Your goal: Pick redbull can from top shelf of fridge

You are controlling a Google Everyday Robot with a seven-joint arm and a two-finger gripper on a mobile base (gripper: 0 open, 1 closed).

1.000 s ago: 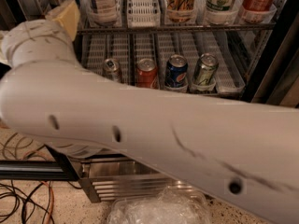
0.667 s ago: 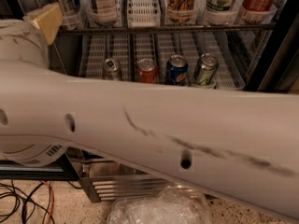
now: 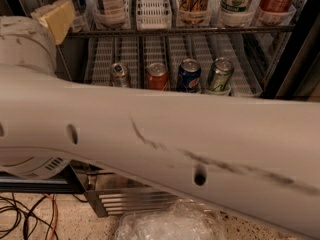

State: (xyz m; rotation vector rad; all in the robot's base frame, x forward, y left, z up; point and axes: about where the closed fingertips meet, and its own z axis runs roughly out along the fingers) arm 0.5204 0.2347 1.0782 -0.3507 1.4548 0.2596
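Observation:
My gripper is out of view; only my white arm [image 3: 165,144] shows, crossing the whole picture from upper left to lower right. Behind it the fridge [image 3: 295,59] stands open to view. A slim can with a shiny silver top, the redbull can [image 3: 119,74], stands at the left end of a row of cans, its lower body hidden by my arm. The row stands on a wire shelf with white slotted lanes [image 3: 245,74]. Nothing touches the can.
Right of the slim can stand a red can [image 3: 157,76], a blue Pepsi can [image 3: 189,75] and a green can [image 3: 219,75]. A higher rack [image 3: 175,30] holds bottles. A black door frame [image 3: 300,29] is at right. Cables [image 3: 25,216] and clear plastic [image 3: 170,224] lie on the floor.
My arm has shifted slightly and now lies a little flatter across the view; its elbow sits further left. The cans have not moved.

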